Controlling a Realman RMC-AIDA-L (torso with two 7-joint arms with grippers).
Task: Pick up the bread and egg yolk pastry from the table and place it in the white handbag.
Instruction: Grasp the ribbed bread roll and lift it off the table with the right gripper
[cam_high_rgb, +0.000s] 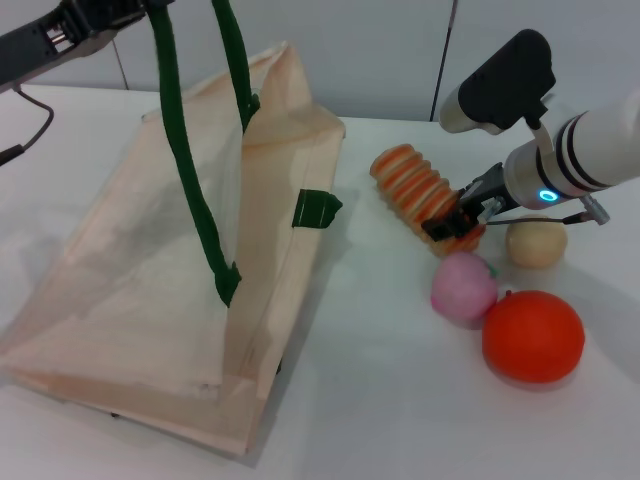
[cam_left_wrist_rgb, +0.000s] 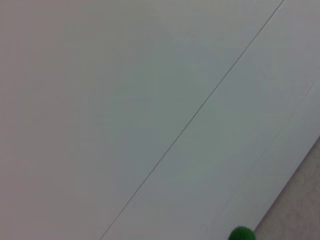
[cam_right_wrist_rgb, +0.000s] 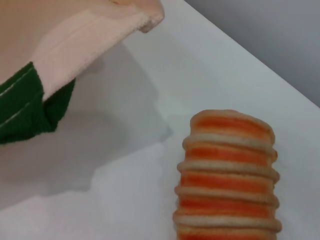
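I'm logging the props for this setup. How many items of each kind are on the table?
Striped bread: 1
Egg yolk pastry: 1
Pink peach ball: 1
Orange ball: 1
White handbag: 1
Total: 5

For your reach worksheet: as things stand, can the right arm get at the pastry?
Probably yes. The pastry lies bare on the table, just beside the right tool, which is now at the bread's near end. The pink ball sits beside it, not over it.
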